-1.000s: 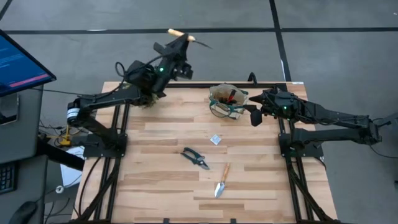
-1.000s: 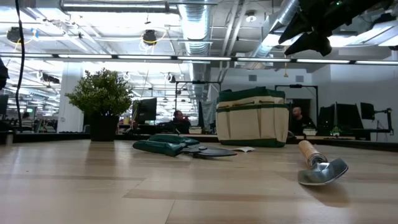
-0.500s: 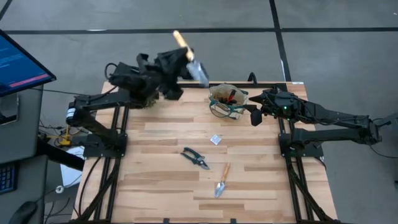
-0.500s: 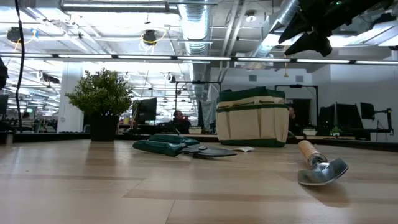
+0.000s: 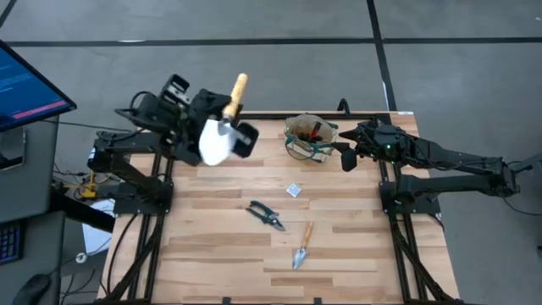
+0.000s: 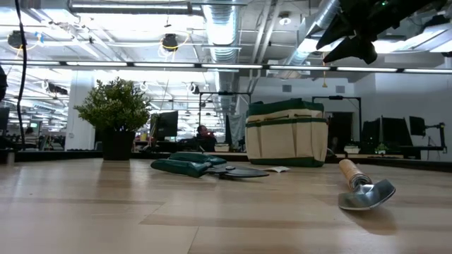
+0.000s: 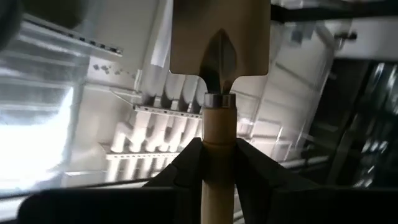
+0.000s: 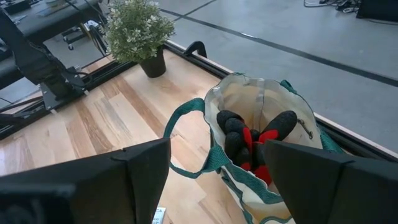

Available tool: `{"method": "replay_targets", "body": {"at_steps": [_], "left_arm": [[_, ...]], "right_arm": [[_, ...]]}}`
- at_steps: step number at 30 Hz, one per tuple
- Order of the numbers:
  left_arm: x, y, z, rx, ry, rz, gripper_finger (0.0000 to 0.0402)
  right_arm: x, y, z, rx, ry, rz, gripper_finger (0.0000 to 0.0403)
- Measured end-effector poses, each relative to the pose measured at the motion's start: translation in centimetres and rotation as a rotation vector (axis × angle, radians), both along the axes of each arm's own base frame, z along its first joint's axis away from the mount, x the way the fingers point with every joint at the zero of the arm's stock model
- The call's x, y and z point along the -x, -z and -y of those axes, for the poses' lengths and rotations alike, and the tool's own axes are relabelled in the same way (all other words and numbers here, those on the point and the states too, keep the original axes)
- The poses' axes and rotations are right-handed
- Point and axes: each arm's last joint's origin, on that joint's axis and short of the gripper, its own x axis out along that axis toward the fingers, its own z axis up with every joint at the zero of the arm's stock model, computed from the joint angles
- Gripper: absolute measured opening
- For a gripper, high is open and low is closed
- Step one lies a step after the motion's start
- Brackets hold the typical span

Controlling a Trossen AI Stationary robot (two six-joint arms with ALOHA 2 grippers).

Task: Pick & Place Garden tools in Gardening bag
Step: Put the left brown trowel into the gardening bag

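**Wooden handle pinched high, blade waving over the table's far-left corner**

Wood is all that the left gripper (image 7: 219,163) has to hold: its two dark fingers (image 7: 186,167) are pressed onto the pale handle of a broad silver trowel (image 5: 218,134), which it carries aloft near the table's far-left corner, blade up in the wrist view. The small round tan gardening bag with green trim (image 5: 308,135) stands at the far edge toward the right, well apart from the trowel. Inside it the right wrist view shows a red-and-black item (image 8: 255,140) among dark handles.

The right gripper (image 8: 214,171) hovers just beside the bag with its fingers spread wide, empty.

Risks, as I judge them:
- The smooth round handle could twist or slide in the pinch while the arm swings, because the heavy blade sits just beyond the grip.
- The bag's soft mouth is narrow and partly filled; a wide blade entering off-centre could catch the rim or a loop handle and tip the bag.
- The two arms may crowd each other at the bag.

Dark-handled pruning shears (image 5: 266,214) and a narrow silver-bladed wooden-handled tool (image 5: 301,246) lie on the wooden table (image 5: 220,254), not yet bagged.
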Motion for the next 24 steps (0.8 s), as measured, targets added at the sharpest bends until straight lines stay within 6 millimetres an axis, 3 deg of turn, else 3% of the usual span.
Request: {"method": "replay_targets", "body": {"at_steps": [4, 9, 15, 24], "left_arm": [[1.0, -0.5, -0.1, 0.127, 0.233, -0.031, 0.0065], [3.0, -1.0, -0.7, 0.415, 0.538, -0.067, 0.0065], [4.9, -1.1, -1.5, 0.738, 0.724, -0.131, 0.0065], [5.3, -0.7, -1.5, 0.908, 0.992, -0.229, 0.0065]], "right_arm": [[0.0, 0.0, 0.0, 0.000, 0.000, 0.000, 0.0249], [0.0, 0.0, 0.0, 0.000, 0.000, 0.001, 0.0249], [0.0, 0.0, 0.0, 0.000, 0.000, 0.001, 0.0249], [0.0, 0.0, 0.0, -0.001, -0.005, 0.001, 0.0249]]}}
